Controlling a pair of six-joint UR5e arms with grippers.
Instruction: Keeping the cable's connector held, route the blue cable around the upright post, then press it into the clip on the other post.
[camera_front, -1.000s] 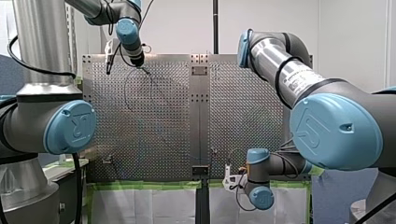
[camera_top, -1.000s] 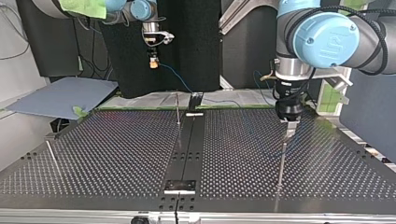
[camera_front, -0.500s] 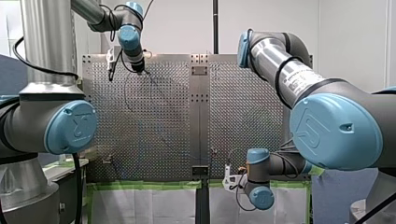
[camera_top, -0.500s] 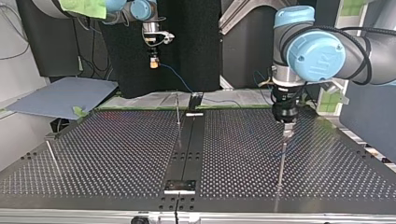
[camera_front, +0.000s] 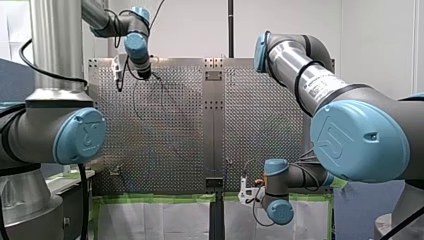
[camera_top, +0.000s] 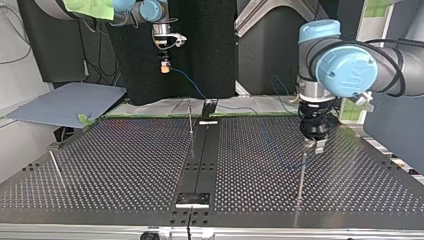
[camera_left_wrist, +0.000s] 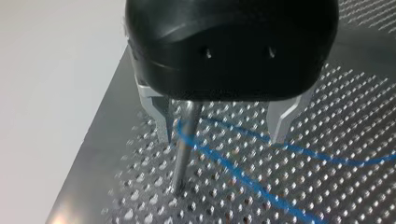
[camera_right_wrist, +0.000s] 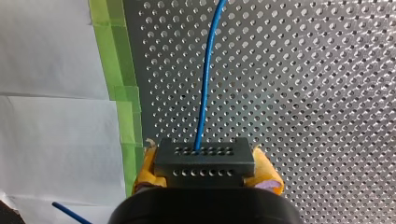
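Note:
My left gripper (camera_left_wrist: 222, 137) is black with metal fingers (camera_left_wrist: 161, 116) and stands open over the thin upright post (camera_left_wrist: 184, 144), which rises close beside one finger. The blue cable (camera_left_wrist: 243, 175) bends around that post well above its base and lies across the perforated table. In the top view this gripper (camera_top: 315, 145) sits on top of the post (camera_top: 301, 172) at the right. My right gripper (camera_right_wrist: 205, 169), with yellow pads, is shut on the dark connector block (camera_right_wrist: 204, 154); the cable (camera_right_wrist: 208, 70) leaves it over the table. It hangs behind the table's far edge (camera_top: 163, 66).
A second thin post (camera_top: 190, 117) stands by the central dark rail (camera_top: 200, 165). A small fitting (camera_top: 54, 147) sits at the top view's left edge. Green tape (camera_right_wrist: 123, 93) lines the table edge near my right gripper. A grey-blue sheet (camera_top: 65, 102) lies beyond it.
My left gripper has shifted a little toward the top view's right and down toward the table, staying over the post. My right gripper and the connector have not moved.

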